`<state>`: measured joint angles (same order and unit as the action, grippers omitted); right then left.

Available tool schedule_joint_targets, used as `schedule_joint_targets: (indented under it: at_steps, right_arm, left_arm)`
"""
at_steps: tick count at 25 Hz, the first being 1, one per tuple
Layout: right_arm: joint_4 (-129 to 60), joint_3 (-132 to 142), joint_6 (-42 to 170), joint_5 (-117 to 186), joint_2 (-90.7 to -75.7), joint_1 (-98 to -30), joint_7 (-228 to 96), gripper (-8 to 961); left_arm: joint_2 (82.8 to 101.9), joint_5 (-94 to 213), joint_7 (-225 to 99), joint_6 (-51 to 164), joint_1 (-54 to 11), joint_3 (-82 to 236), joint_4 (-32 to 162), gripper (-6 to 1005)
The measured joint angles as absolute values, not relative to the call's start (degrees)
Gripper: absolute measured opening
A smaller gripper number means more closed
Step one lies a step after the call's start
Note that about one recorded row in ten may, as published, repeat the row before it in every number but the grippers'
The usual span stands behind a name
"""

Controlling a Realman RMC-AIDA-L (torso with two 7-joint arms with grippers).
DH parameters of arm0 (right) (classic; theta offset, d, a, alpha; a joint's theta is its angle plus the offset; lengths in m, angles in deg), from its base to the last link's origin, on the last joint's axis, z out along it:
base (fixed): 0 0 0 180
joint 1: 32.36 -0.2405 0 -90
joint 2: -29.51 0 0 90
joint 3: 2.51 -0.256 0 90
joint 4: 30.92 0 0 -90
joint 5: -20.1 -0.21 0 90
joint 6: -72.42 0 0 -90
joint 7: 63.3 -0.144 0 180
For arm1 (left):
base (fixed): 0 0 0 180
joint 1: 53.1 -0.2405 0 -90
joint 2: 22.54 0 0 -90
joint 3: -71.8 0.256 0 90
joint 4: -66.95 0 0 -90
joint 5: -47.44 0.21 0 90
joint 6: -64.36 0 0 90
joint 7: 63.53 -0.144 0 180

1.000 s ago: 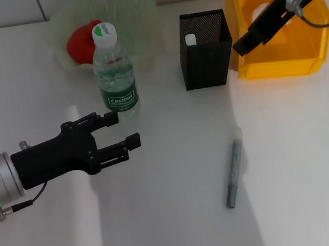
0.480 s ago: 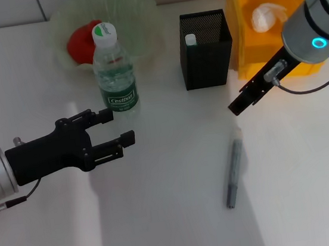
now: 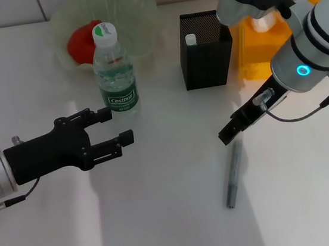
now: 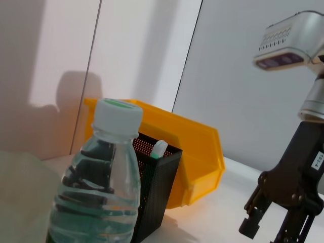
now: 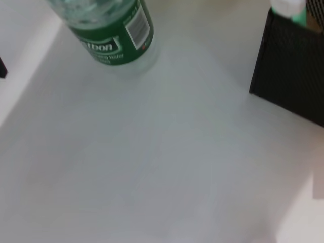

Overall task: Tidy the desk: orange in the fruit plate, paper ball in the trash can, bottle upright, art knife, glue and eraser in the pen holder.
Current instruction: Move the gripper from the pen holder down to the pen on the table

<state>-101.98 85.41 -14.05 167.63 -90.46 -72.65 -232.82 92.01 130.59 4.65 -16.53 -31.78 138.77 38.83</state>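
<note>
The water bottle [image 3: 114, 69] stands upright with its white-and-green cap on; it also shows in the left wrist view [image 4: 101, 172] and the right wrist view [image 5: 109, 30]. My left gripper [image 3: 115, 126] is open and empty, just in front of the bottle and apart from it. A red-orange fruit [image 3: 82, 40] lies in the green fruit plate [image 3: 132, 10]. The black mesh pen holder [image 3: 205, 52] holds a glue stick [image 3: 190, 39]. The grey art knife [image 3: 233, 171] lies flat on the table. My right gripper [image 3: 228, 132] hovers just above the knife's far end. The eraser is out of view.
The yellow trash bin [image 3: 277, 64] stands to the right of the pen holder, largely covered by my right arm; something white [image 3: 260, 24] shows inside it. The bin [image 4: 192, 157] and pen holder [image 4: 157, 187] also show in the left wrist view.
My right arm has swung down and left from over the yellow bin to just above the art knife. My left gripper has drawn back slightly to the left, still open.
</note>
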Motion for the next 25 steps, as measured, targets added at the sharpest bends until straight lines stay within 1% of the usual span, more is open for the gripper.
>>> schedule_joint_targets:
  at_steps: [7,25]
  right_arm:
    - [-98.1,85.7,-10.5,167.6,-90.47,-72.4,-232.7,742]
    - [-93.5,87.6,-5.5,166.1,-90.37,-73.0,-232.7,711]
  left_arm:
    - [92.42,130.6,4.6,-16.3,-31.4,138.8,38.8,781]
    - [92.41,130.6,4.7,-16.3,-31.3,138.9,38.7,781]
